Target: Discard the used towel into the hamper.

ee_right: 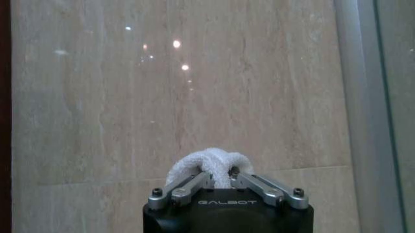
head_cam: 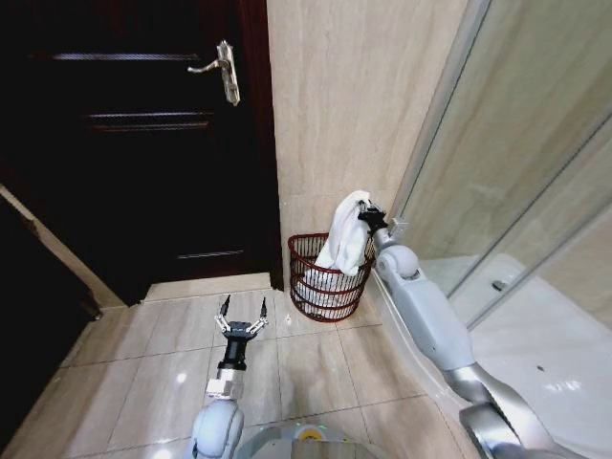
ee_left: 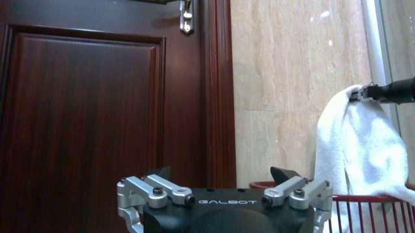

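Note:
A white towel (head_cam: 344,235) hangs from my right gripper (head_cam: 367,216), which is shut on its top fold above the hamper (head_cam: 316,287). The towel's lower end drapes down into the dark red open-weave basket standing against the beige wall. From the right wrist, the towel (ee_right: 209,164) bunches between the closed fingers (ee_right: 188,187). In the left wrist view the towel (ee_left: 353,145) hangs over the hamper's rim (ee_left: 370,199), with the right gripper (ee_left: 370,92) pinching it. My left gripper (head_cam: 239,326) hovers open over the floor tiles, left of the hamper.
A dark wooden door (head_cam: 143,143) with a silver handle (head_cam: 222,69) stands to the left of the hamper. A glass shower partition (head_cam: 516,172) runs along the right. Beige floor tiles (head_cam: 163,363) lie open in front.

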Controlling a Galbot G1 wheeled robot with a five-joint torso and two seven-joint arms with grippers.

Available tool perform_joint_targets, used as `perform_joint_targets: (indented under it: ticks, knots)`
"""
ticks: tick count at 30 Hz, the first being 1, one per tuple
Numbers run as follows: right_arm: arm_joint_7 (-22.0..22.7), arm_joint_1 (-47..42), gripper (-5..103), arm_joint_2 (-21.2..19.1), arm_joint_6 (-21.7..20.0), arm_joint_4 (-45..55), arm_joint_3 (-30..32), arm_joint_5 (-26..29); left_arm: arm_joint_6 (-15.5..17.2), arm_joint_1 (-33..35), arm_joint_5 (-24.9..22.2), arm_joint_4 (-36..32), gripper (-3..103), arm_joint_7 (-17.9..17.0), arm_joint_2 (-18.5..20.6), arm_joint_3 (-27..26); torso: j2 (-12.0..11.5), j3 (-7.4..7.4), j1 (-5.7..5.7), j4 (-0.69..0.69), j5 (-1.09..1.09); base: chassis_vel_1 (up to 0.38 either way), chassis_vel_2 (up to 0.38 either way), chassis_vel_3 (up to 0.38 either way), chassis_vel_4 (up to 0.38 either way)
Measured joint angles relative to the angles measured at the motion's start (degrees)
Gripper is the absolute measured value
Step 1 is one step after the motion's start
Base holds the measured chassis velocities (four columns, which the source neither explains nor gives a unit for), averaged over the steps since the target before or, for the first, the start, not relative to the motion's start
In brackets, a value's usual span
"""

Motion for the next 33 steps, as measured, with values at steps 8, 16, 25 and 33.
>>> perform_joint_targets:
  ticks: [8, 16, 25, 33]
  knots:
    - [-0.7, -1.3, 5, -0.3, 1.1, 0.1, 0.9, -1.3, -0.1, -0.1, 0.0, 0.3, 100, 0.0, 0.0, 0.1, 0.2, 0.11, 0.06, 0.0, 0.0, 0.0, 0.0, 0.0, 0.0]
    - [0.0, -3.2, 5, -0.1, 1.0, 2.6, 0.7, -1.7, -0.8, -0.2, -0.2, 1.1, 100, 0.0, 0.0, 0.0, 0.3, 0.24, 0.11, 0.0, 0.0, -0.017, 0.014, 0.013, -0.017]
    - [1.3, -6.3, 5, 0.2, 0.3, 6.2, 0.4, -2.6, -0.8, -0.5, -1.2, 1.7, 100, 0.0, 0.3, -0.5, 0.5, 0.33, 0.15, 0.01, -0.01, -0.069, 0.068, 0.075, -0.068]
    - [4.0, -9.9, 5, -0.2, -0.2, 9.6, 0.9, -3.4, -1.1, -1.6, -1.5, 3.1, 100, 0.2, 0.2, -0.2, 0.5, 0.39, 0.16, 0.01, 0.0, -0.038, 0.056, 0.056, -0.038]
